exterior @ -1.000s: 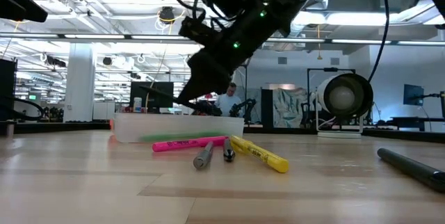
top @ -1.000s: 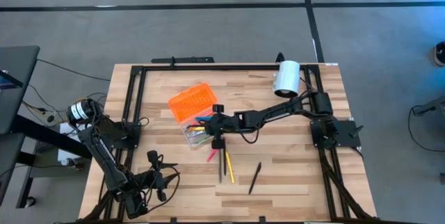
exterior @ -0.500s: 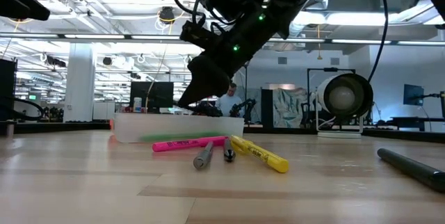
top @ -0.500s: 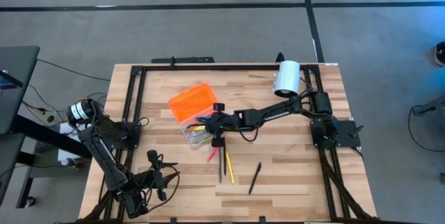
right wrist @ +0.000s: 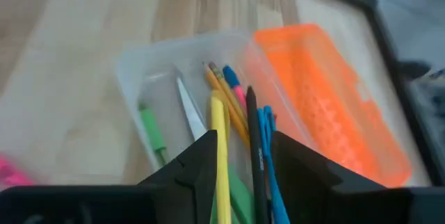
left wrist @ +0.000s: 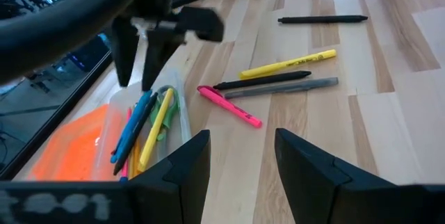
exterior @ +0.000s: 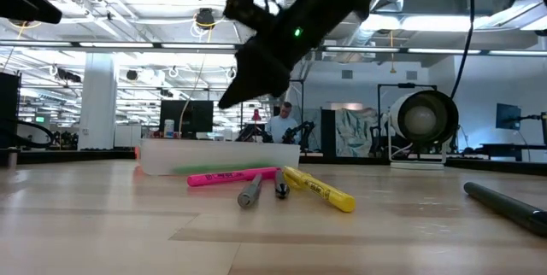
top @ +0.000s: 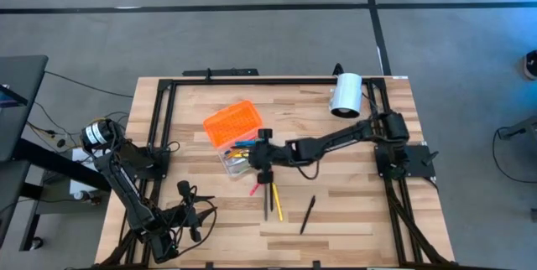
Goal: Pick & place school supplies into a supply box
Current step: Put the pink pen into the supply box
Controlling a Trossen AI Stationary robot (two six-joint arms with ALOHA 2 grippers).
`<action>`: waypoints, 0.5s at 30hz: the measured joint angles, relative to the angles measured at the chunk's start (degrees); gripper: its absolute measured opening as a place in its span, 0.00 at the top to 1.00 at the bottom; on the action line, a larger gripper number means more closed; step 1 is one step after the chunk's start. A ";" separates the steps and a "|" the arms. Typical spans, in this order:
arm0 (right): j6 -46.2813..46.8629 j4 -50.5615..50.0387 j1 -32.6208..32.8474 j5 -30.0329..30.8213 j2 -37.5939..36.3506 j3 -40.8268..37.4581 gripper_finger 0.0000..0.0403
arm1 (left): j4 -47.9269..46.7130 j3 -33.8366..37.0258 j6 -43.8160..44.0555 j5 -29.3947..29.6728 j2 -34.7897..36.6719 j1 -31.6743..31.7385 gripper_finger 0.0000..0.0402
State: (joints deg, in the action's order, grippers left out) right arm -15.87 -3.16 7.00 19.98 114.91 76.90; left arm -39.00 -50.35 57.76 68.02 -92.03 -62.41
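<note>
The supply box's clear base [top: 233, 159] lies mid-table with its orange lid [top: 229, 122] open beside it. Inside the base [right wrist: 139, 71] lie yellow, black, blue and wooden pens and pencils [right wrist: 221, 123] and the green-handled scissors [right wrist: 153, 137]. My right gripper [top: 252, 154] hangs open just above the base, nothing between its fingers [right wrist: 240, 158]. A pink highlighter [top: 255, 188], a grey pen [top: 267, 201], a yellow pen [top: 276, 205] and a black pen [top: 307, 214] lie flat on the wood nearer the front. At the near left corner, my left gripper [top: 191, 211] stands open and holds nothing [left wrist: 242, 158].
A white cylinder [top: 345, 94] lies at the far right of the table. A black frame [top: 159, 119] runs along the table's left, far and right sides. Bare wood lies at the near right, beyond the black pen.
My right gripper has risen from just over the box's clear base to stand higher above it, shifting slightly toward the table's near edge. The pens on the table and the box have stayed where they were.
</note>
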 joint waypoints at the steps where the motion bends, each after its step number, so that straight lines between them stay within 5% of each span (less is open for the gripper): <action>1: -0.59 -0.30 0.80 1.09 -0.54 0.00 0.68 | 0.00 0.00 -0.02 0.26 0.00 0.04 0.62; 15: 7.83 -9.99 9.88 8.44 -8.41 -5.49 0.71 | 1.76 0.00 -0.43 5.20 0.04 2.20 0.62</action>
State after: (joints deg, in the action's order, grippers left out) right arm -8.04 -13.15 16.87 28.42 106.50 71.41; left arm -37.24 -50.35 57.33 73.22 -91.98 -60.21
